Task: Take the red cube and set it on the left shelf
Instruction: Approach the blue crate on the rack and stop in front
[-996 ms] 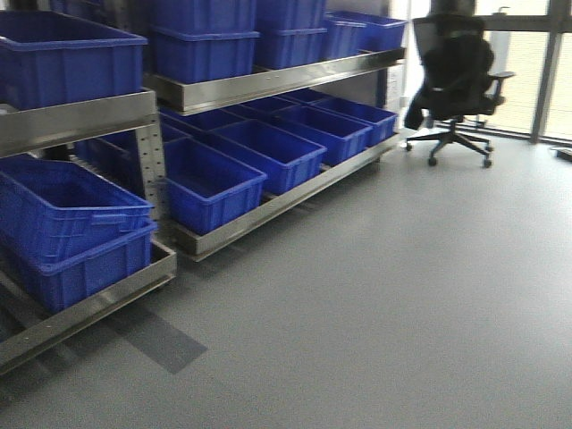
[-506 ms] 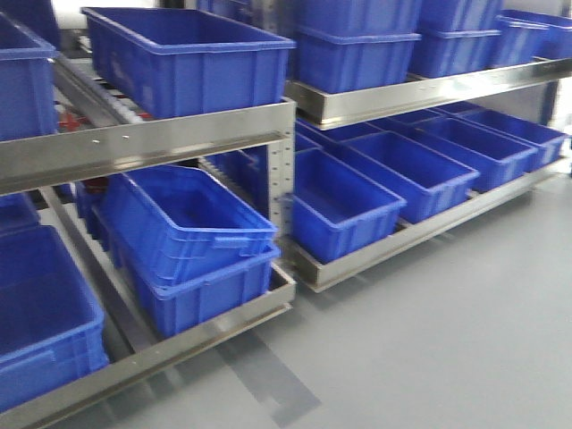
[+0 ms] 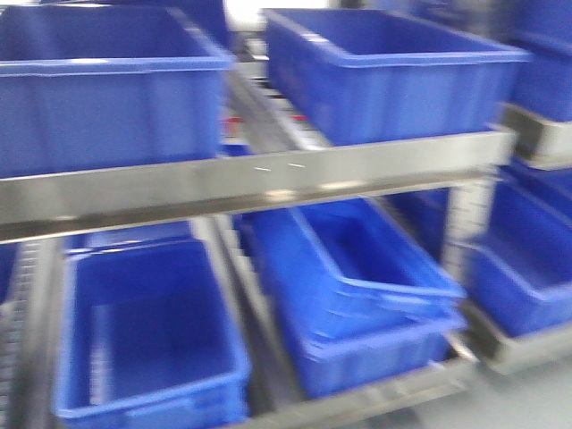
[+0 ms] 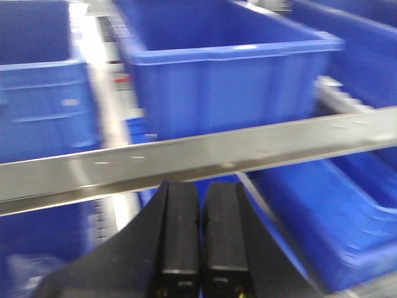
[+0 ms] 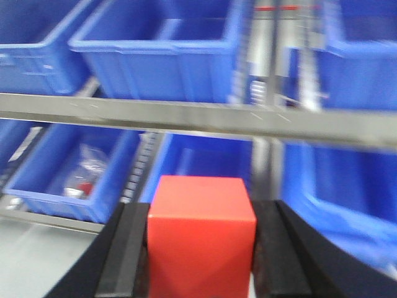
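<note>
Cube: We hold the red cube (image 5: 201, 233) in the air in front of the shelf (image 3: 268, 183). It rests on nothing.
Right fingers: The right fingers (image 5: 127, 248) are clamped on the cube, one black pad on each flank. The top and front faces stay free, which we judge lets it be set down flat.
Left fingers: The left fingers (image 4: 180, 230) are pressed together with nothing between them and sit low under the rail (image 4: 198, 155). We judge them parked out of the way.
Shelf: Its steel rail runs across every view, with blue bins above and below it.
Bins: The upper left bin (image 3: 107, 80) and upper right bin (image 3: 393, 71) stand open-topped behind the rail, with a narrow roller gap between them. Below, a tilted bin (image 3: 357, 268) leans inside another.
Bag: A clear bag (image 5: 90, 167) lies in a lower bin, well apart from the cube.
Sharpness: All views are smeared, so we cannot tell fine detail.
Stage: We judge the pick done and the placing not yet begun.
Next: We reckon the right arm must lift the cube over the rail and over a bin wall.
Risk: Clipping the rail could twist the cube in its side-only grip.
</note>
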Controlling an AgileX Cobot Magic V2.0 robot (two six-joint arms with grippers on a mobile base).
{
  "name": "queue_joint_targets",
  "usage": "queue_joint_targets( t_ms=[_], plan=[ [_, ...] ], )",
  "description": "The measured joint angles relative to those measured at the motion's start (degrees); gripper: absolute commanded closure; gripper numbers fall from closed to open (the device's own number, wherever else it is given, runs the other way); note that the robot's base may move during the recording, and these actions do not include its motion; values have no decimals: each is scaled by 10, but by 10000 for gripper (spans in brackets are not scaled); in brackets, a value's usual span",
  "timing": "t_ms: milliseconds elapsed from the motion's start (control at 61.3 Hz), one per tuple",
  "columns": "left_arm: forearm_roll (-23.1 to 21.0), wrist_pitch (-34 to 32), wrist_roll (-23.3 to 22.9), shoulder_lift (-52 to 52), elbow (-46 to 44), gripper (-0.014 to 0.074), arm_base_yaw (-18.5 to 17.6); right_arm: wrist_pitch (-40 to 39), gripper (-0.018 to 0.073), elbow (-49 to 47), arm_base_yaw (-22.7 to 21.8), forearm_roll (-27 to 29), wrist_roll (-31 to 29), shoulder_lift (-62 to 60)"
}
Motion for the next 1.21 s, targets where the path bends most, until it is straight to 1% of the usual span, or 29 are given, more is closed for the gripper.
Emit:
queue_joint_targets(
  t_ms=[1208],
  plan=[
    [0,0,0,0,0,495,0,0,355,0,0,0,0,0]
  ],
)
